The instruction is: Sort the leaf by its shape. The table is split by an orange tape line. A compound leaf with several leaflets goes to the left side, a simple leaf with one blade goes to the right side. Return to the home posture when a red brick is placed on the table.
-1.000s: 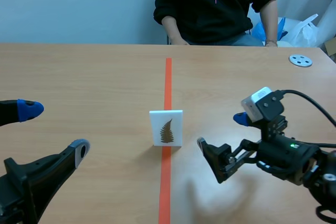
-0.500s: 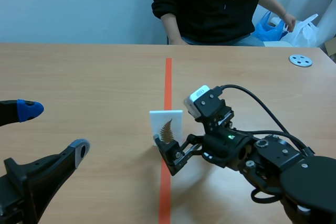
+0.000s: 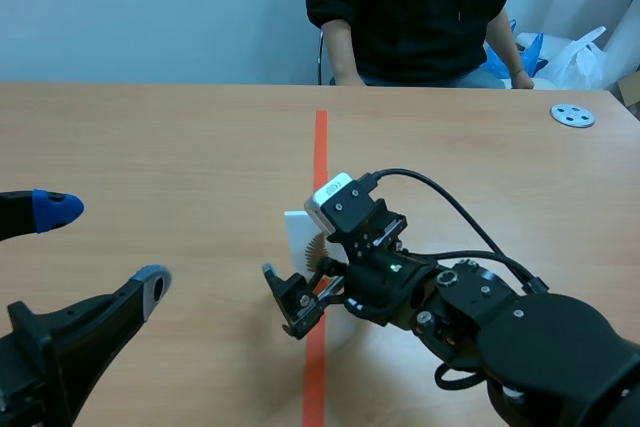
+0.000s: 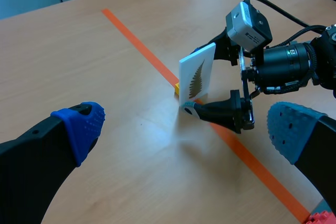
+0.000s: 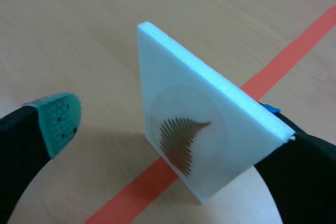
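**Right arm crosses to the fern card**

Since 1 second ago the right arm has swung in from its own side to the middle. The right gripper [image 3: 300,259] now straddles the white foam card [image 4: 197,72] with its fingers apart. 1 green dotted pad [image 5: 58,121] stands clear of the printed face. The other finger sits just behind the card's back, and contact cannot be told.

The card stands upright on the orange tape line [image 3: 320,147], apparently propped by 1 small yellow block [image 4: 177,88], which leaves both faces free for a pinch. Its 1 fern leaf [image 5: 178,140] has many leaflets, so it likely belongs on the left side.

The left gripper [image 3: 103,245] sits low on its own side, spread wide and holding nothing.

Also present are 1 person [image 3: 420,7] seated opposite and 1 grey disc [image 3: 572,115].
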You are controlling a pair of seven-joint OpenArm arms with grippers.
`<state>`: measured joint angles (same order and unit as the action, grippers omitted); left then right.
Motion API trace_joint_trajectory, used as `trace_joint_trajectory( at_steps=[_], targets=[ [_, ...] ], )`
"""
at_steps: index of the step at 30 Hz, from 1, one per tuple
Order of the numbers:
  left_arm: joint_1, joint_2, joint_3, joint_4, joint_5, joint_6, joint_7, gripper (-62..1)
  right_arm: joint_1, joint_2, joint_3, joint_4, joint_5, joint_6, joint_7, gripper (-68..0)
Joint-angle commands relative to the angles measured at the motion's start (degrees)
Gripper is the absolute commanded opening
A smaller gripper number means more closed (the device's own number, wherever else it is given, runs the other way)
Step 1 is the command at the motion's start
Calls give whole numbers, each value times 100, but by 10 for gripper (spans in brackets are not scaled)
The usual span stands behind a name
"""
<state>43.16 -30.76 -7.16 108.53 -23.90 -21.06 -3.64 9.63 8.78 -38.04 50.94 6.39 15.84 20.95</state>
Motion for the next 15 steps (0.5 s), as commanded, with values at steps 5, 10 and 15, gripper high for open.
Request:
trace_joint_trajectory(
  at_steps=[5,10,15],
  targets=[
    [0,42,7,103,-50,-4,-81,14,66,31,13,111,22,2,173,-300],
    [0,42,7,103,-50,-4,-81,14,66,28,13,111,22,2,197,-394],
    [0,42,7,103,-50,-4,-81,14,66,44,13,111,22,2,197,-499]
  ],
)
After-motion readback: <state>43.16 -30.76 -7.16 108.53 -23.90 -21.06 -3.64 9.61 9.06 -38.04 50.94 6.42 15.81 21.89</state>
